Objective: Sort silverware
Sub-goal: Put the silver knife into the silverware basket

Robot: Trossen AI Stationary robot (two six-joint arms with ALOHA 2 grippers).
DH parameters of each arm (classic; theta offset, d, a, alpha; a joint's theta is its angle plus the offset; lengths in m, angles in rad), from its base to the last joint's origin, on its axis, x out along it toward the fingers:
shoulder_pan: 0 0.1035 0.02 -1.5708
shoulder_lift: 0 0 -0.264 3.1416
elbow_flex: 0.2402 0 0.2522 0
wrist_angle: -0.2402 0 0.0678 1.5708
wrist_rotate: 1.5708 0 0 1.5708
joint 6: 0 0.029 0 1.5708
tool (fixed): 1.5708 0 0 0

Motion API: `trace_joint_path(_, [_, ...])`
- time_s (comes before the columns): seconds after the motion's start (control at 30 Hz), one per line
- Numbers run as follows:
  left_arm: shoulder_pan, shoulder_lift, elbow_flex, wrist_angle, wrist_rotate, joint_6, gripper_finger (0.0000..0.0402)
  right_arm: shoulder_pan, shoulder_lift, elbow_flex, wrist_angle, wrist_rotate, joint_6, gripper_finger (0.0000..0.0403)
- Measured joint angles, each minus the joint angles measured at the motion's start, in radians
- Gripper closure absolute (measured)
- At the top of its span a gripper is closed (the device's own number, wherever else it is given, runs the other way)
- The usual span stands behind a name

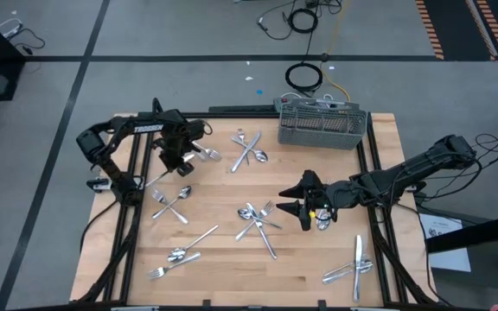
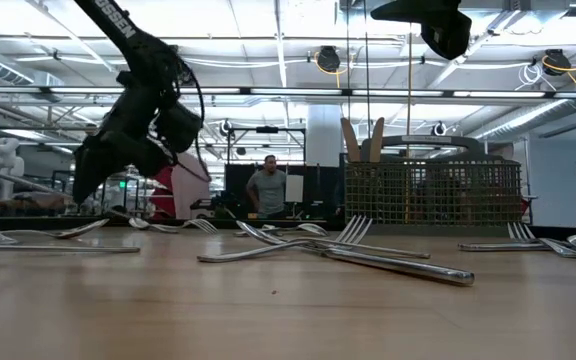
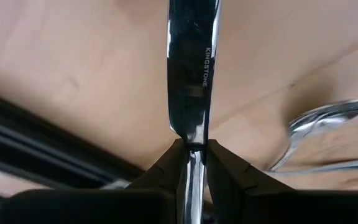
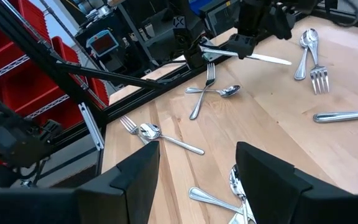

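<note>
Robotics lab, red storage bins (image 4: 17, 74), ceiling strip lights (image 2: 268, 40), floor cables (image 1: 305, 17)

The silverware (image 1: 258, 220) is polished, mirror-bright metal. The counter (image 1: 223, 268) is pale, smooth wood with a matt finish. The caddy (image 1: 322, 125) is grey wire mesh, and the left fingers (image 3: 163, 171) look matt black plastic.

Pale, light-brown wood-grain worktop (image 1: 232, 276) edged by a black frame (image 1: 128, 225). Shiny silver silverware (image 1: 258, 220); the knife (image 3: 191, 68) between the black left fingers (image 3: 229, 177) is mirror-bright. Grey mesh caddy (image 1: 322, 125). Both arms black, the left one with white lettering. Red shelving (image 4: 17, 68) beyond the right fingers (image 4: 272, 180).
</note>
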Motion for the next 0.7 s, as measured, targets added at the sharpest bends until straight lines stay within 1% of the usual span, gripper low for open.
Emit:
trace_joint_path(0.13, [-0.018,-0.092,0.0,0.035,0.08,0.0,0.034,0.0,0.0,0.0,-0.003,0.0,-0.005,0.02])
trace_joint_path(0.27, [-0.041,-0.2,0.0,0.122,0.173,-0.004,0.034,0.0,0.0,0.0,-0.002,0.005,-0.023,0.02])
trace_joint_path(0.43, [-0.074,-0.328,0.0,0.341,0.263,-0.033,0.034,-0.014,0.0,0.0,-0.002,0.008,-0.027,0.02])
trace_joint_path(0.5, [-0.091,-0.372,0.0,0.451,0.279,-0.073,0.034,-0.021,0.0,0.0,0.001,0.008,-0.025,0.02])
trace_joint_path(0.7, [-0.151,-0.447,0.0,0.777,0.282,-0.105,0.034,-0.025,0.0,0.0,0.019,0.008,-0.005,0.02])
